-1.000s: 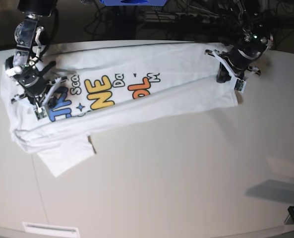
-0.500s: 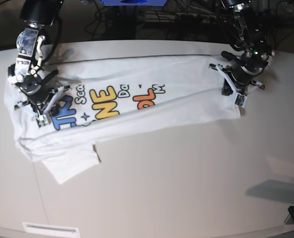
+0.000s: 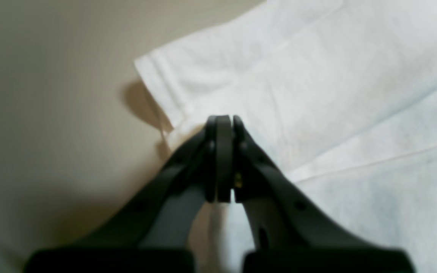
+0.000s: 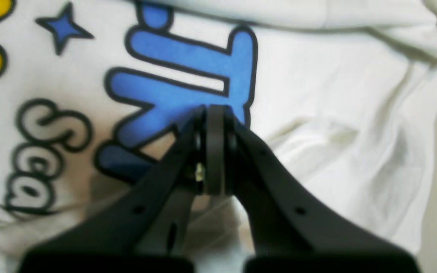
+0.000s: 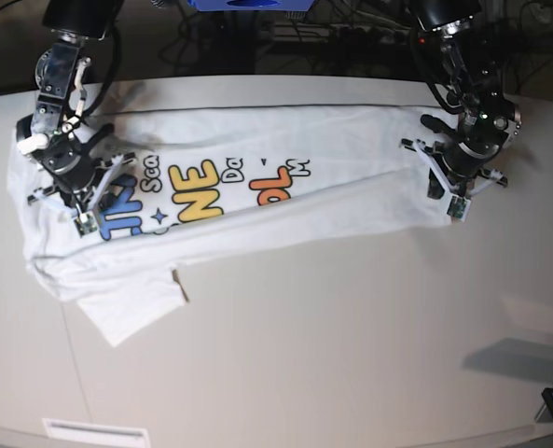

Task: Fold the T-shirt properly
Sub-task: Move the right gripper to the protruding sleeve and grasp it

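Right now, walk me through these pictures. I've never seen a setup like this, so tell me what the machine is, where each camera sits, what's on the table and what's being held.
This is a robot with two arms, each ending in a black pincer. One camera looks down on the whole table; two others sit on the wrists, looking along the pincers. A white T-shirt with a colourful print lies on the table, already folded lengthwise into a long band, one sleeve sticking out below. The left gripper, on the overhead picture's right, is at the shirt's plain end; its wrist view shows it shut at a hemmed edge. The right gripper is over the blue letters, also shut. Neither pinches cloth.
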Controlling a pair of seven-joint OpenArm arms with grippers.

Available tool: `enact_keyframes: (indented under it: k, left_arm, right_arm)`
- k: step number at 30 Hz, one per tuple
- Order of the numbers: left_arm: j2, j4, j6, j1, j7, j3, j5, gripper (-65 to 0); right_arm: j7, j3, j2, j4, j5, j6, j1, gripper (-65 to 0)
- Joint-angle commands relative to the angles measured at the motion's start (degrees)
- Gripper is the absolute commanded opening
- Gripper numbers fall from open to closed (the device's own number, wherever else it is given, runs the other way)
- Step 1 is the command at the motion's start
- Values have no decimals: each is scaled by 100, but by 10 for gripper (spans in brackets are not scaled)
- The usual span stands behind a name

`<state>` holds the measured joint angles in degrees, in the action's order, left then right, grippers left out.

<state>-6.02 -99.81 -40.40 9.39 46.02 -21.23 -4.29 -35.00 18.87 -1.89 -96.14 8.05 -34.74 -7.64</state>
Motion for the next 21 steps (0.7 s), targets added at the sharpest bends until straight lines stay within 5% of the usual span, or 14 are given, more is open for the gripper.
enact_keyframes:
  k: [1,6,13,16,21]
  left_arm:
    - [-53,-239,40,-29,-105,-17,-67,-650]
    - [-44,-968,40,103,264,-79,-94,-650]
    - [-44,-1575,40,85,677,-105,-94,-650]
    - [0,-1584,40,138,677,-351,-94,-650]
    - [0,-1601,40,332,668,-826,-164,-650]
  right_arm:
    - [147,7,-44,-263,-45,32,91,-643]
    - [129,-2,-44,-1019,-45,32,153,-635]
    - [-434,-353,-185,-1195,-45,24,1225,-543]
    - [-680,-1065,-492,-694,-45,24,1841,-474]
    - [-680,-1523,-545,739,-45,24,2913,-302]
